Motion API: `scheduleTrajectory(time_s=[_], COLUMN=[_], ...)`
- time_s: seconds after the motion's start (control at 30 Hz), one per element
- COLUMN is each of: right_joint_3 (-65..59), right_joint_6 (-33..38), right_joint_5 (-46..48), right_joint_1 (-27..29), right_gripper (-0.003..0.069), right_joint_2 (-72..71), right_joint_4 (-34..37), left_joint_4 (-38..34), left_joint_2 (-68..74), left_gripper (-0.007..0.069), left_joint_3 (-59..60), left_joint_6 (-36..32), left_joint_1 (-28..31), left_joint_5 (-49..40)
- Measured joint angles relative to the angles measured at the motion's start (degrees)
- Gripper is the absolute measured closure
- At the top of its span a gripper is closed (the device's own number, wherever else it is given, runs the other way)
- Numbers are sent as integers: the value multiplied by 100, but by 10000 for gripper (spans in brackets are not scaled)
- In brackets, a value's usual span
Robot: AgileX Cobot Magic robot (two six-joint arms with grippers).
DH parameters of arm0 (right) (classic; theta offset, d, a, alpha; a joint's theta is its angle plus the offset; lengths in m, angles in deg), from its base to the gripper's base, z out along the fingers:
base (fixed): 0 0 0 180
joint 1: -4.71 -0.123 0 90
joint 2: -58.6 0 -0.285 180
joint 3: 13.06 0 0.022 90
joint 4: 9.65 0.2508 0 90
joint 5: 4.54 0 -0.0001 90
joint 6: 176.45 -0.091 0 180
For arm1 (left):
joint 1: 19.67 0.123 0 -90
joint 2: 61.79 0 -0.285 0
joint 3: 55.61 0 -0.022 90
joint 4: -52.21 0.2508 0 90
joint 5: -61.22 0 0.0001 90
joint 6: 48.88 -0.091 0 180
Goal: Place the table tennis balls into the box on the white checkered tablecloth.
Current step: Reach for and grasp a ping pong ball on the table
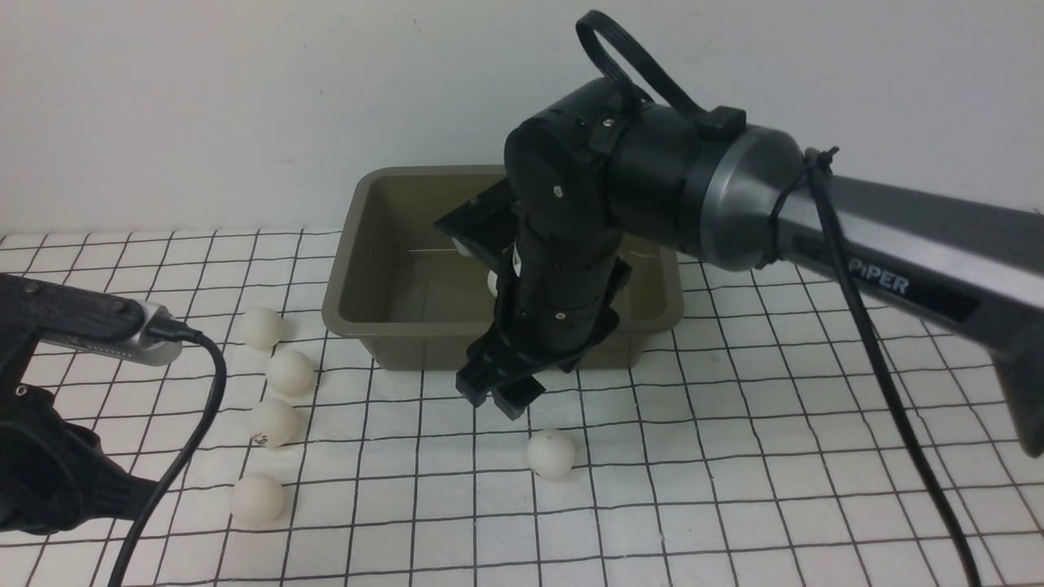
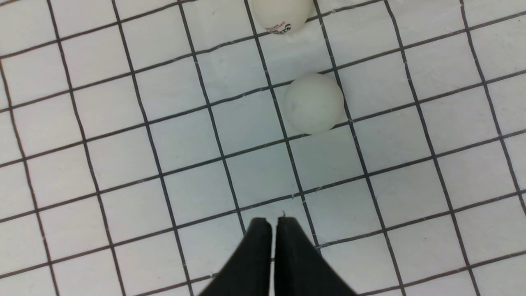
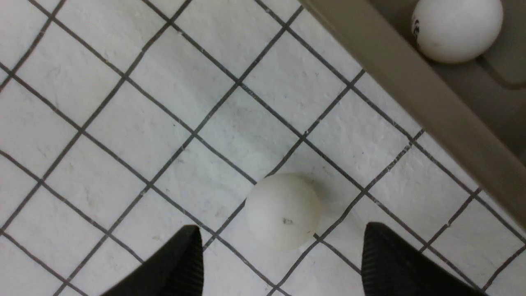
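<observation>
Front view: pick step on lone ball just in front of box, right gripper above it. Five table tennis balls on white checkered tablecloth, four left of box.
Left wrist view: left gripper pressed together, empty.
Right wrist view: spread wide, lone ball between tips, untouched; one more inside box.
Next, probably: lower, close.

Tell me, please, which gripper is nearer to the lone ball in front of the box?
Right. The right gripper hangs open just over the lone ball. The left gripper, shut, sits far off to its left, by the row of four balls.
</observation>
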Motion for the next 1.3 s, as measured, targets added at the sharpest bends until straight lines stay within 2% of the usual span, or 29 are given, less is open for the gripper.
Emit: scheduleTrajectory(time_s=[0.27,1.17,1.3], right_joint_3=[-542,-546,-546], right_joint_6=[33,53,53], right_joint_5=[-221,-764,-788], right_joint_1=[0,0,0], right_gripper=[202,205,242], right_joint_2=[29,598,691], right_joint_4=[0,-42,-101], left_joint_4=[-6,-6,-6], left_joint_2=[0,0,0], left_gripper=[628,628,628], left_joint_3=[0,0,0], left_joint_6=[0,-13,-13], left_joint_1=[0,0,0], left_joint_5=[0,0,0])
